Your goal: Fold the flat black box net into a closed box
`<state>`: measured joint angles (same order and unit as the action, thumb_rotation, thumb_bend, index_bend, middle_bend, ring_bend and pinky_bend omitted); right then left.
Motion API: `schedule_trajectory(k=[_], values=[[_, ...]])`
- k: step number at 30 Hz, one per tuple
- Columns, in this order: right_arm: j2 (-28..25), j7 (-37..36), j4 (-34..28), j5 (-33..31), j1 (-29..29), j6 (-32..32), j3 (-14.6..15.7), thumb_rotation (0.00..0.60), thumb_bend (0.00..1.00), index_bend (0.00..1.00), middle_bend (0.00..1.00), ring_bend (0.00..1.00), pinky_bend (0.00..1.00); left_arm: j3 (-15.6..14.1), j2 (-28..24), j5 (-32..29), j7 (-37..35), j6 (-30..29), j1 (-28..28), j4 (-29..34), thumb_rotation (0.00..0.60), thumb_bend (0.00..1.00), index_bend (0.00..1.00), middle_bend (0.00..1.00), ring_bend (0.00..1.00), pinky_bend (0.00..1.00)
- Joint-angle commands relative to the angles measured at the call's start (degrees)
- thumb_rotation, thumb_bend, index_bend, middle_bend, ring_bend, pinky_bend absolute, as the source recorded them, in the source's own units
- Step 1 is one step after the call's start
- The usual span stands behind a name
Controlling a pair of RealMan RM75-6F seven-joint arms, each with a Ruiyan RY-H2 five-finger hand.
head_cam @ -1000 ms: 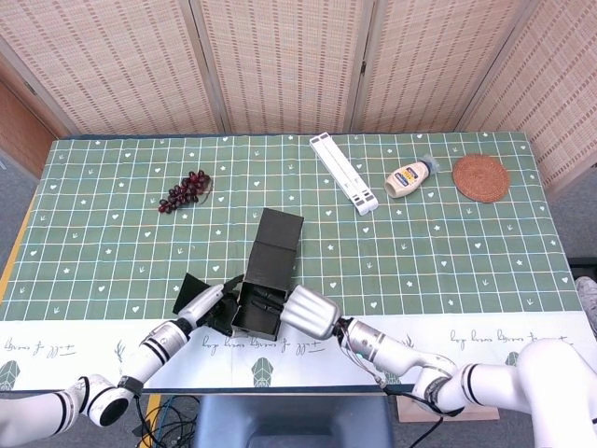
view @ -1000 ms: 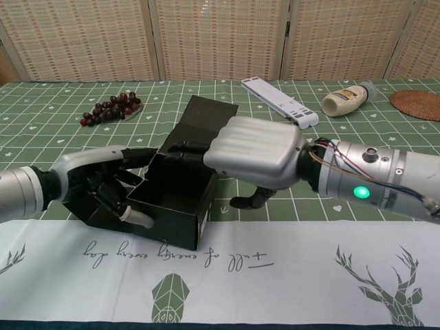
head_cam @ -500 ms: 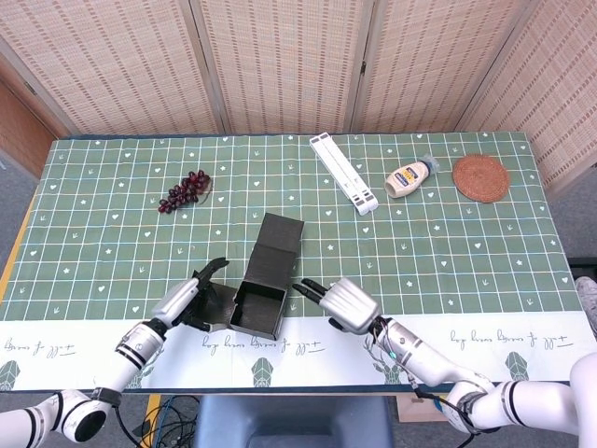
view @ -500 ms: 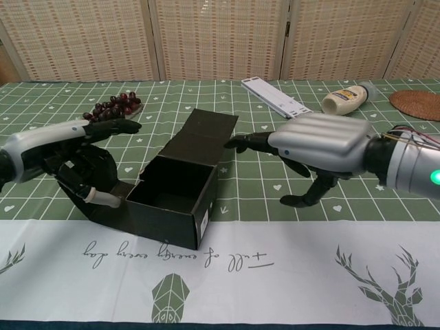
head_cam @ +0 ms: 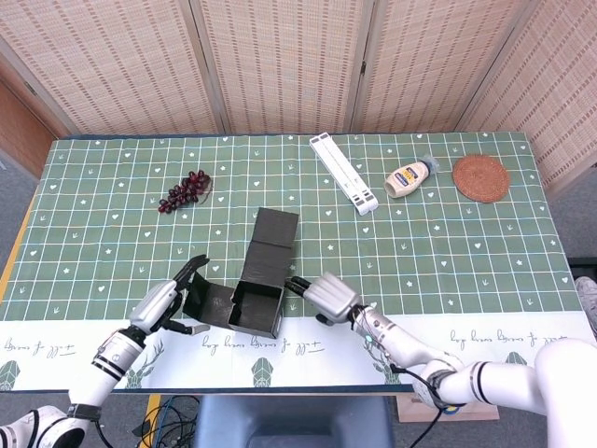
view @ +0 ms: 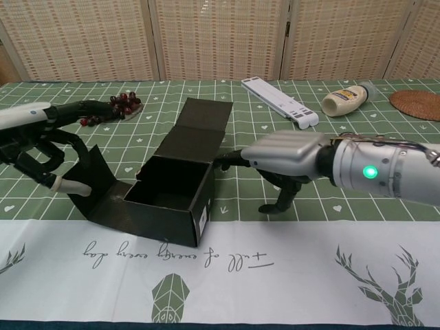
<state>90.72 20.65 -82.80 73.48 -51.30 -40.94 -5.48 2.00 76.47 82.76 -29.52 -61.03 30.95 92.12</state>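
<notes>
Two hands flank our black box [head_cam: 258, 295] low in the centre of the frame, on the green checked tablecloth [head_cam: 448, 252]. It stands half folded, top open, lid flap [head_cam: 274, 239] leaning back, side flap [view: 100, 180] splayed out left. Our left hand [head_cam: 160, 301] hovers just beside that flap, fingers spread wide, holding nothing. Our right hand [head_cam: 328, 295] reaches in from the right, fingers apart, fingertips [view: 225, 162] at the box's right wall. Grapes [head_cam: 185, 189] sit upper left; a mayonnaise bottle [head_cam: 409, 177] and woven coaster [head_cam: 480, 176] upper right.
</notes>
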Motion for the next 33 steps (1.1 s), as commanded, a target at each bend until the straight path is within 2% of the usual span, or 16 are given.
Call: schedule_trajectory(k=[1, 6, 12, 14, 17, 20, 23, 33], values=[[3.47, -0.51, 3.71, -2.20, -2.92, 2.11, -2.87, 0.600, 0.34, 0.00, 0.09, 0.70, 0.96, -0.19, -0.48, 0.29, -0.37, -0.41, -0.47, 0.30, 0.600, 0.09, 0.00, 0.00, 0.45, 0.83], [6.70, -3.01, 7.01, -4.86, -5.42, 4.10, -5.46, 0.600, 0.34, 0.00, 0.06, 0.70, 0.96, -0.26, -0.95, 0.40, -1.43, -0.95, -1.28, 0.39, 0.600, 0.09, 0.00, 0.00, 0.45, 0.83], [4.53, -9.76, 2.78, -7.27, -3.30, 3.96, -6.09, 0.600, 0.34, 0.00, 0.05, 0.70, 0.96, -0.50, -1.46, 0.83, -2.60, -1.07, -1.89, 0.48, 0.600, 0.09, 0.00, 0.00, 0.45, 0.83], [3.64, -12.91, 1.03, -7.89, -2.14, 4.00, -6.08, 0.600, 0.29, 0.00, 0.05, 0.70, 0.96, -0.47, -1.56, 0.95, -3.20, -0.92, -1.92, 0.57, 0.600, 0.09, 0.00, 0.00, 0.45, 0.83], [3.45, -16.60, -0.24, -8.67, -0.64, 3.35, -6.22, 0.600, 0.14, 0.00, 0.04, 0.70, 0.96, -0.50, -1.64, 1.41, -3.27, -0.95, -1.95, 0.79, 0.600, 0.09, 0.00, 0.00, 0.45, 0.83], [4.11, -20.31, -0.54, -10.41, 0.67, 2.98, -6.62, 0.600, 0.03, 0.00, 0.04, 0.70, 0.96, -0.58, -1.69, 1.92, -3.19, -1.03, -1.98, 1.23, 0.600, 0.09, 0.00, 0.00, 0.45, 0.83], [5.50, -22.48, 0.35, -12.42, 1.26, 2.83, -7.00, 0.600, 0.00, 0.00, 0.04, 0.70, 0.96, -0.63, -1.78, 2.34, -3.13, -1.15, -2.04, 1.65, 0.600, 0.09, 0.00, 0.00, 0.45, 0.83], [12.24, -25.44, 5.80, -15.73, 0.01, 2.80, -9.24, 0.600, 0.00, 0.00, 0.04, 0.70, 0.96, -0.72, -1.68, 2.81, -3.87, -1.88, -2.67, 1.47, 0.600, 0.09, 0.00, 0.00, 0.45, 0.83]])
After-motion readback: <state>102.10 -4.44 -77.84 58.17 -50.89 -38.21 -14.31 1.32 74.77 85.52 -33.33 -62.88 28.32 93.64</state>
